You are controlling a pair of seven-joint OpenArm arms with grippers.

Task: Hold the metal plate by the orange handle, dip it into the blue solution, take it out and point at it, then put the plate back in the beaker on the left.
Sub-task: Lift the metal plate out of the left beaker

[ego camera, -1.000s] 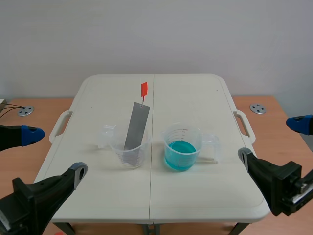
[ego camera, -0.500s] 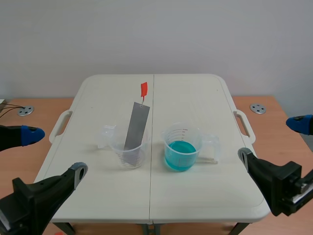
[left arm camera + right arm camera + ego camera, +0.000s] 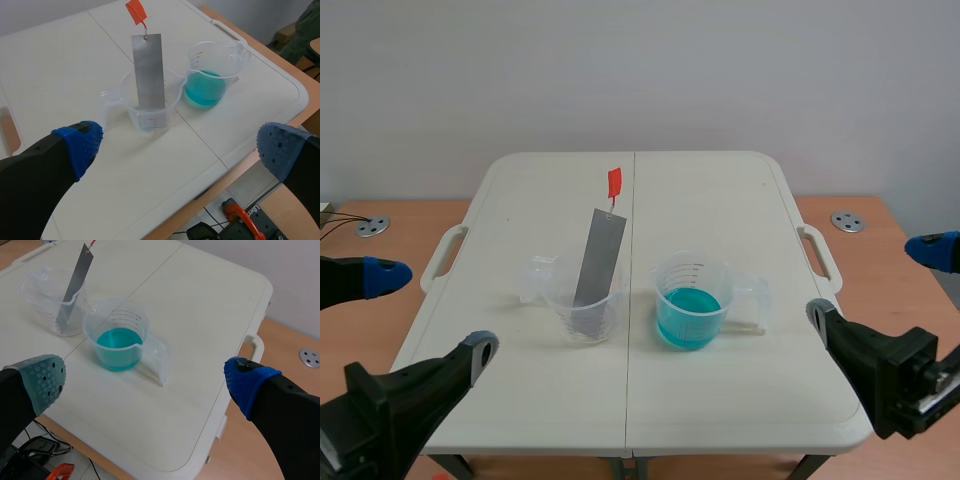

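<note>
Scene view: on a white plastic table [image 3: 720,200], a flat grey metal plate [image 3: 598,262] leans in a clear beaker [image 3: 582,318], its orange handle [image 3: 614,183] well above the rim. A blue beaker [image 3: 691,300] of solution sits just right of the beaker. My left gripper [image 3: 428,312] and right gripper [image 3: 876,285] sit well short of the beaker, fingers spread, empty.

Left wrist view: the beaker is ahead, between my dotted blue pads.

Right wrist view: the handle above the beaker is nearly cut off.
</note>
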